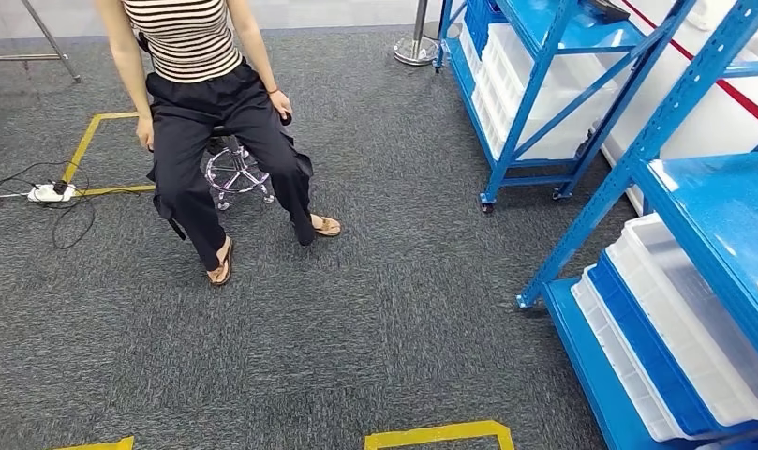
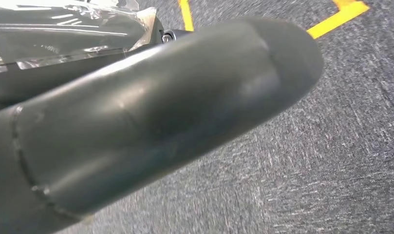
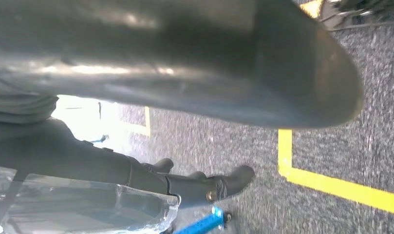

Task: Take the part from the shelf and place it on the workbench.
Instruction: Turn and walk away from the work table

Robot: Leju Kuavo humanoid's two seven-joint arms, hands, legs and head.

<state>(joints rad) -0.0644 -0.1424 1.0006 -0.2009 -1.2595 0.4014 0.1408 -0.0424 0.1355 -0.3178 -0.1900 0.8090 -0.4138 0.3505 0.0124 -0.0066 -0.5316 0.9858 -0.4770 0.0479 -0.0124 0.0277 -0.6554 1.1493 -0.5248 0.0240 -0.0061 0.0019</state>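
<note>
Clear crinkled plastic wraps my own fingers. In the left wrist view it lies just beside the thick grey thumb of the left hand [image 2: 151, 122]. In the right wrist view the dark fingers [image 3: 204, 185] of the right hand [image 3: 185, 63] stretch along the same kind of wrapping. Neither view shows fingers closing round a part, and neither hand is clamped on anything.

The head view looks down on grey carpet [image 1: 403, 309], with the blue shelf [image 1: 693, 187] and its white bins [image 1: 693, 319] off to the right. This does not look like the carry stage, with both hands open and empty.

To do it well:
- Hold both arms steady relative to each other, since a carried part could slide if one hand drifts.
- Turn slowly and steer wide of the seated person [image 1: 215, 122] on the stool [image 1: 234, 173].
- Avoid the power strip [image 1: 49, 193] and its cables near the yellow floor tape [image 1: 94, 141].
- Give the shelf upright room when swinging round.
- Release only once the part rests flat on the desk.
</note>
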